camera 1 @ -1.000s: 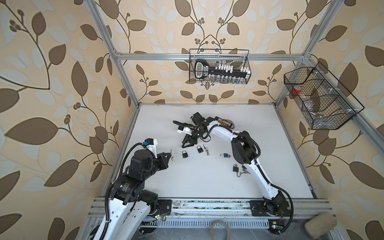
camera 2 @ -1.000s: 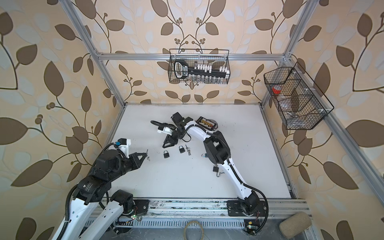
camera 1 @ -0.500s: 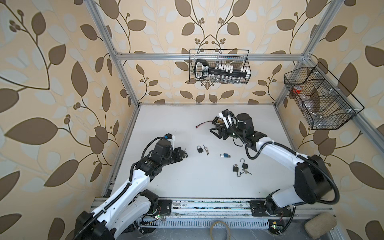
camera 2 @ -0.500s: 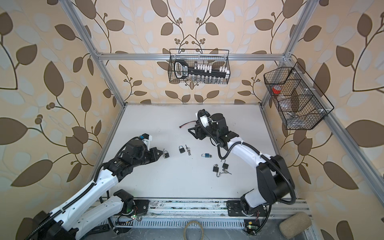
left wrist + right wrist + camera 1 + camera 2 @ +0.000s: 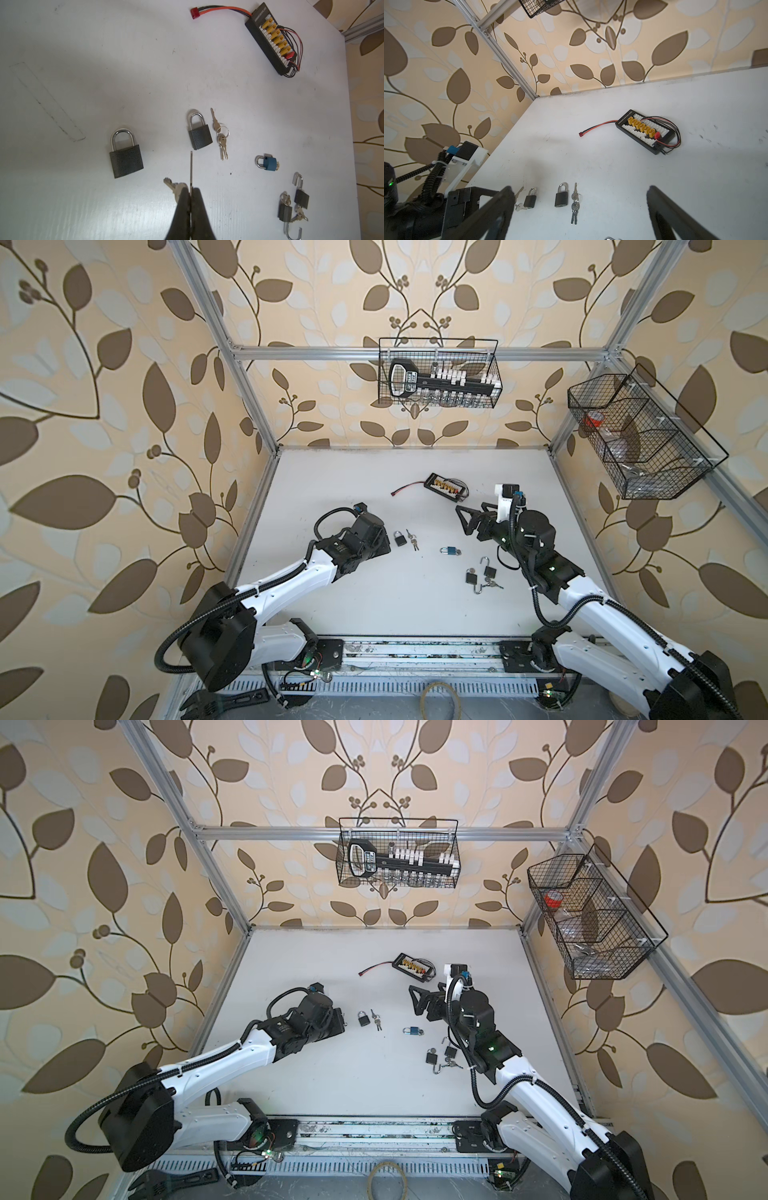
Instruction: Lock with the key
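So, a key (image 5: pixel 191 166) is pinched in the shut left pincer (image 5: pixel 190 192), while the right pincer (image 5: pixel 580 188) is spread empty. The key should be squared up with the keyhole of the nearest padlock (image 5: pixel 126 154).

A closed black padlock (image 5: pixel 126 158) lies flat near the silver key (image 5: pixel 191 166) in the left claw (image 5: pixel 190 190).
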`<action>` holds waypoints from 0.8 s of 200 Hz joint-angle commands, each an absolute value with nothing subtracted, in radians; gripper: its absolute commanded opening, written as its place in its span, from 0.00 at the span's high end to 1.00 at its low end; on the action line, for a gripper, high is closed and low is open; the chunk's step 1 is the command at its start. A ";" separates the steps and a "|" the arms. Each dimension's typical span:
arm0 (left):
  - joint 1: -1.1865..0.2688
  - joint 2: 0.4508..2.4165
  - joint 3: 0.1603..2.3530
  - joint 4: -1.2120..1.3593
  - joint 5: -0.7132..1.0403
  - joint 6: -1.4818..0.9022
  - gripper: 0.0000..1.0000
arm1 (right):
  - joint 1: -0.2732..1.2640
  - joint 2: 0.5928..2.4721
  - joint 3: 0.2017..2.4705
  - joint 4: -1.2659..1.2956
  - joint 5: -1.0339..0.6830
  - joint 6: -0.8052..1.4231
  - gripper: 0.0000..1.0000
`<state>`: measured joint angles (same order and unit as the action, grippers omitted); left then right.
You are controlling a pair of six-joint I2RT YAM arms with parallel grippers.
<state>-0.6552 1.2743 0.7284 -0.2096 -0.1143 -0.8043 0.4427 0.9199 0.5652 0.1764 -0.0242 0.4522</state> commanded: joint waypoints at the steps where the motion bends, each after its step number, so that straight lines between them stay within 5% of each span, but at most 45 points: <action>1: -0.658 1.344 0.774 -0.187 -0.151 -0.848 1.00 | 0.441 0.916 0.555 0.104 0.032 0.444 0.00; 134: -0.603 1.646 0.896 -0.157 -0.125 -0.862 1.00 | 0.441 0.851 0.494 -0.072 0.116 0.430 0.00; 160: -0.599 1.644 0.905 -0.156 -0.120 -0.862 0.82 | 0.442 0.869 0.509 -0.144 0.114 0.459 0.00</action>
